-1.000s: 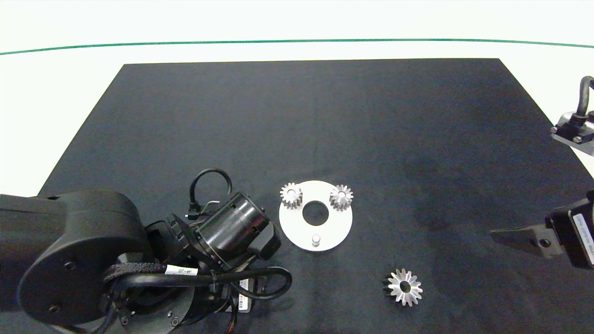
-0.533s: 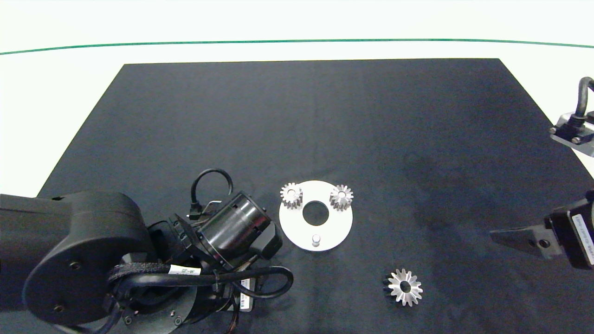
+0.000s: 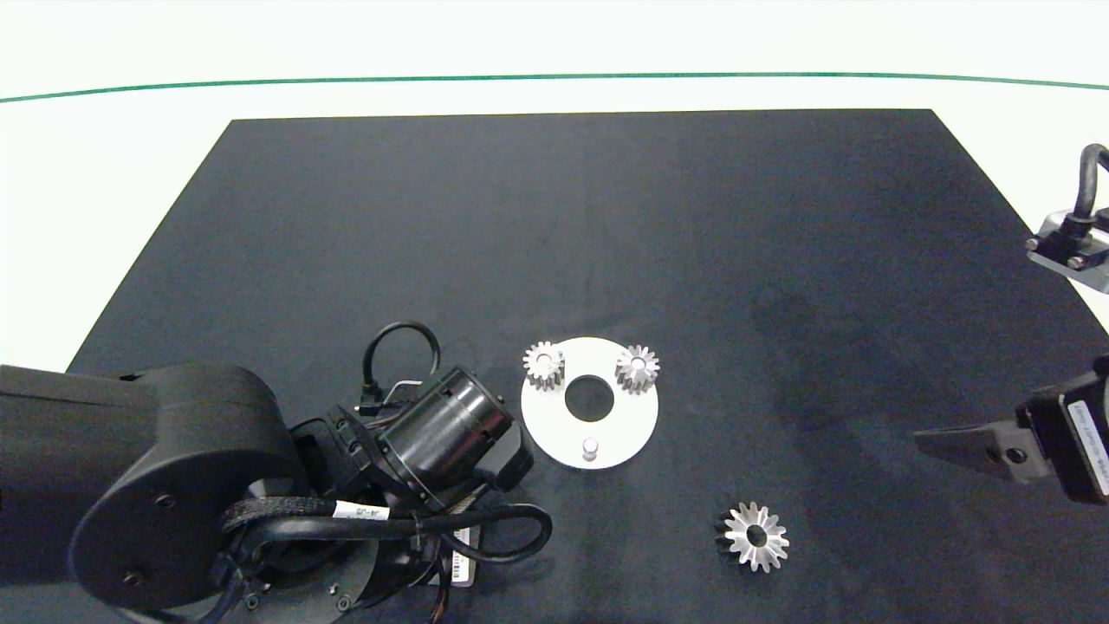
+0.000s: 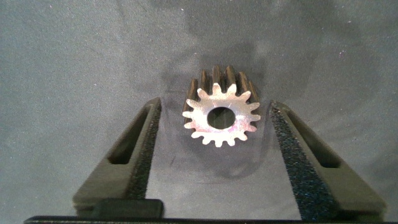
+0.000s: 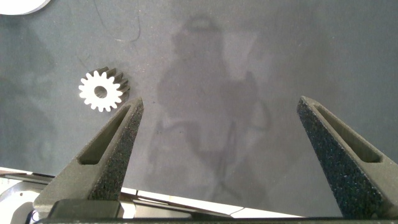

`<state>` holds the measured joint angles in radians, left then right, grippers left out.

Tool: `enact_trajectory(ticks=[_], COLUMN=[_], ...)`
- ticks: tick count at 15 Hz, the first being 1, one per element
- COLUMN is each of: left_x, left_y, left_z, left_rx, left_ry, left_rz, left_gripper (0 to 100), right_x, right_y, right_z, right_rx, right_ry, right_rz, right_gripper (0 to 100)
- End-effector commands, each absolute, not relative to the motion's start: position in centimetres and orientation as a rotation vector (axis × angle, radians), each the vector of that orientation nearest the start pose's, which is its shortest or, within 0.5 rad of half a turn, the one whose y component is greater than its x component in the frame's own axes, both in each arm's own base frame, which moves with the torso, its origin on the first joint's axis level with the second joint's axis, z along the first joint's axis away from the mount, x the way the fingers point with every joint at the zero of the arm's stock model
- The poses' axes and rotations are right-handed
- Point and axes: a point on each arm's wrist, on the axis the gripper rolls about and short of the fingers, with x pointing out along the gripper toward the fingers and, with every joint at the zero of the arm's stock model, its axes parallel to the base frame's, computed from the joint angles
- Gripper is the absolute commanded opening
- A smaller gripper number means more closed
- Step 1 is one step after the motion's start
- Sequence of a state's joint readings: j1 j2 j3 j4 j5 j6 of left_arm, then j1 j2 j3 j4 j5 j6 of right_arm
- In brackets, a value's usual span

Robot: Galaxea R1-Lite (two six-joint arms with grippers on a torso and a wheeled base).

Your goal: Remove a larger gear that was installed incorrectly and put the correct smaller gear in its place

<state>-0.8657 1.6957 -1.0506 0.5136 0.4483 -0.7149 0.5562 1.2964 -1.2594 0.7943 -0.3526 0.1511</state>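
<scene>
The left arm has sunk a little lower over the last second, so its gripper (image 4: 214, 146) now has open fingers either side of the smaller gear (image 4: 219, 116), not yet touching; a pickup looks close. The right gripper (image 5: 217, 155) waits wide open, the larger gear (image 3: 752, 537) outside its fingers. Gears: four. Plate (image 3: 554, 425): one, with two small gears on it.
</scene>
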Motion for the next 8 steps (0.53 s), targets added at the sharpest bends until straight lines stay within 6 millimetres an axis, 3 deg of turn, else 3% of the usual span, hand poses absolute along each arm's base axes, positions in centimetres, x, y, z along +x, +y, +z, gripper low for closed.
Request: enact_trajectory(ticks=[1,8], left_x=[17.73,17.83], left_y=[-19.42,-19.54], left_z=[16.04,15.63], left_rx=[0.057,0.048], left_ry=[0.971,0.961], left_rz=[-0.018,-0.024], left_gripper=[63,48], right_x=[14.28,14.28], right_y=[8.00,8.00], right_z=[28.31,28.23], right_rx=[-0.223,-0.225], right_ry=[0.758,0.761], right_rz=[0.134,0.134], right_gripper=[100,100])
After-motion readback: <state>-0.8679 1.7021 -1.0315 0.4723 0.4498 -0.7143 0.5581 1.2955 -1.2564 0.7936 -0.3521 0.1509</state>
